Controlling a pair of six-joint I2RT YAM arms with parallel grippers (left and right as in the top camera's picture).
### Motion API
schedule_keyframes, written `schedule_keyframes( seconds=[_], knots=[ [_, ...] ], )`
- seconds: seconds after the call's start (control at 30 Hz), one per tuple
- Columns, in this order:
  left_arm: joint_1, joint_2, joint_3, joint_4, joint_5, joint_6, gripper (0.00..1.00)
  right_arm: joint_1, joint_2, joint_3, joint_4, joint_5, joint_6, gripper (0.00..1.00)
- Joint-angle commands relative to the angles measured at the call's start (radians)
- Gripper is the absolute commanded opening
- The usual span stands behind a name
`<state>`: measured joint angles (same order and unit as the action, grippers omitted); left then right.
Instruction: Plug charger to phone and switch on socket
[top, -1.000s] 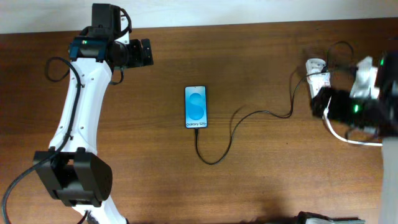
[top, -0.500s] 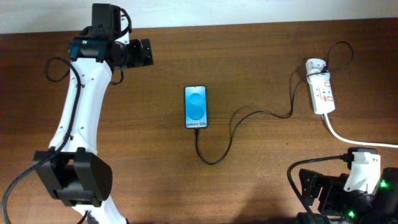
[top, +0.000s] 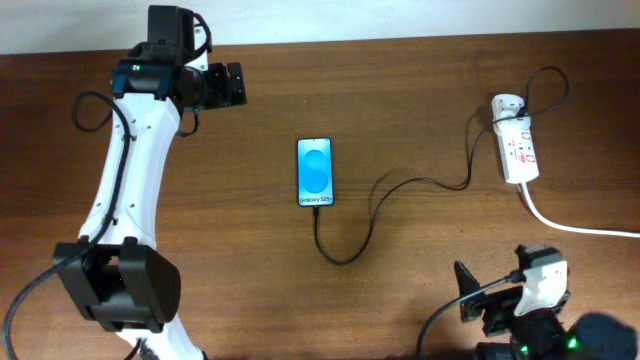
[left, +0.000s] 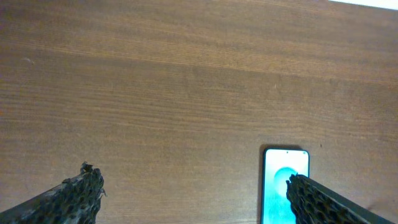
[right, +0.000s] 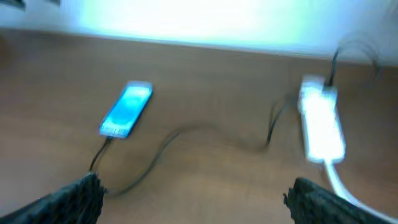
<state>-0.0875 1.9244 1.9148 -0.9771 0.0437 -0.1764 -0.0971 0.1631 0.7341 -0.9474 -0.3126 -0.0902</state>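
Phone (top: 315, 172) lies face up mid-table (top: 250, 250), screen lit, same spot as in both earlier frames.

Charger (top: 410, 181): its tip meets the phone's lower short edge. The cable loops below the phone, then runs right to the white adapter seated at the socket's far end. Its lie is unchanged.

Socket (top: 520, 150) sits well to the right of the phone and has not moved. Switch position cannot be read.

Right pincer (top: 476, 300): a second ago the arm hung over the socket. It has since pulled back and is now below and right of the phone at the near table edge, touching nothing. Its wrist view is blurred, with the fingers spread wide and released.

Left pincer (top: 235, 85) is above and left of the phone, unmoved. It is released and empty, and the phone shows between its tips in the wrist view.
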Motion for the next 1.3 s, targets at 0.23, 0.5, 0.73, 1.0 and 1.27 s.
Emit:
schedule_keyframes(
  seconds=[0.23,0.5,0.73,1.0,1.27],
  knots=[
    [0.001,0.007,-0.001,0.002,-0.011,0.010,0.99,0.113,-0.159,-0.397,0.488,0.029,-0.037,0.98],
    [0.001,0.007,-0.001,0.002,-0.011,0.010,0.99,0.119,-0.159,-0.707,0.973,0.063,-0.032,0.98],
    [0.001,0.007,-0.001,0.002,-0.011,0.010,0.99,0.125,-0.159,-0.729,0.949,0.089,0.002,0.99],
    [0.001,0.007,-0.001,0.003,-0.011,0.010,0.99,0.124,-0.159,-0.729,0.884,0.103,0.047,0.98],
    [0.001,0.007,-0.001,0.003,-0.011,0.010,0.99,0.124,-0.159,-0.729,0.879,0.154,0.132,0.98]
  ],
)
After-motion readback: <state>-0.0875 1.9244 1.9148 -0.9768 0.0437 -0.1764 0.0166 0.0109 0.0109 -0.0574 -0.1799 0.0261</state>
